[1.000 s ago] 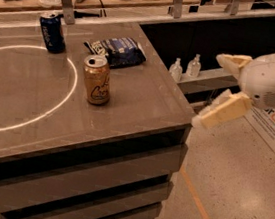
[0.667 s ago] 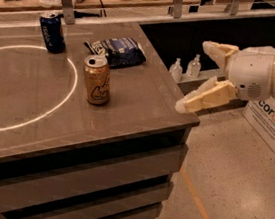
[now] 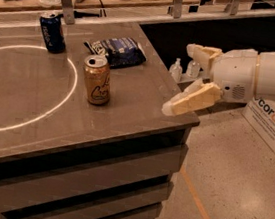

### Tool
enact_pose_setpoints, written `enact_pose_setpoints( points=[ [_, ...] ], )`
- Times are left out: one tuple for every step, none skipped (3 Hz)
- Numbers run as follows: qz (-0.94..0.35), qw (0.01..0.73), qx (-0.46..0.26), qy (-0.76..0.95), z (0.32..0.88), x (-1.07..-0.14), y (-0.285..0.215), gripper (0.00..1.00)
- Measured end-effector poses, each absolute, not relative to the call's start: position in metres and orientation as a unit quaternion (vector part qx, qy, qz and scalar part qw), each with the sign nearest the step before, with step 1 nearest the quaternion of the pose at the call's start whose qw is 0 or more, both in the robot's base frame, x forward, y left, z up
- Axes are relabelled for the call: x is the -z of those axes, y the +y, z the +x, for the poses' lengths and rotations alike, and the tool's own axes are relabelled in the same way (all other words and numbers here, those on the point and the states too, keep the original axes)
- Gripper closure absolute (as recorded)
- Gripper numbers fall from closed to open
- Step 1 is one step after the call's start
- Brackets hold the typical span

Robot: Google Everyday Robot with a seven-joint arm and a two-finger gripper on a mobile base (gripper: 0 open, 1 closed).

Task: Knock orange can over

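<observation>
The orange can [image 3: 97, 80] stands upright on the grey table [image 3: 143, 102], just right of a white circle [image 3: 69, 90] marked on the tabletop. It is orange-gold with dark cursive lettering and a silver top. My gripper [image 3: 178, 79] is at the table's right edge, to the right of the can and well apart from it. Its two cream fingers [image 3: 194, 99] are spread open and hold nothing. The white arm reaches in from the right.
A dark blue can [image 3: 52, 31] stands at the back left of the table. A blue snack bag [image 3: 117, 50] lies behind the orange can. Small bottles [image 3: 176, 68] stand on a low ledge past the table. A white box [image 3: 274, 124] sits on the floor.
My gripper has moved left and a little up, from off the table's right side to its right edge, closer to the orange can. The cans have not moved.
</observation>
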State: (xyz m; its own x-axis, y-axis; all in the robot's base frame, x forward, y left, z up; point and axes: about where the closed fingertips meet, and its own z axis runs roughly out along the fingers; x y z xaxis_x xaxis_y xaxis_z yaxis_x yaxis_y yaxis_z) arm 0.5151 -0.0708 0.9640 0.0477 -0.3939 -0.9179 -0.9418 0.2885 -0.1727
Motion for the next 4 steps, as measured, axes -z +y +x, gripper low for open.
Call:
enact_pose_setpoints(
  points=[
    [-0.526, 0.5, -0.314, 0.612, 0.522, -0.942, -0.025, 0.0],
    [-0.535, 0.504, -0.324, 0.596, 0.534, -0.929, 0.017, 0.0],
    [-0.541, 0.51, -0.32, 0.586, 0.548, -0.921, 0.046, 0.0],
    [-0.535, 0.509, -0.339, 0.583, 0.561, -0.908, 0.083, 0.0]
  ],
)
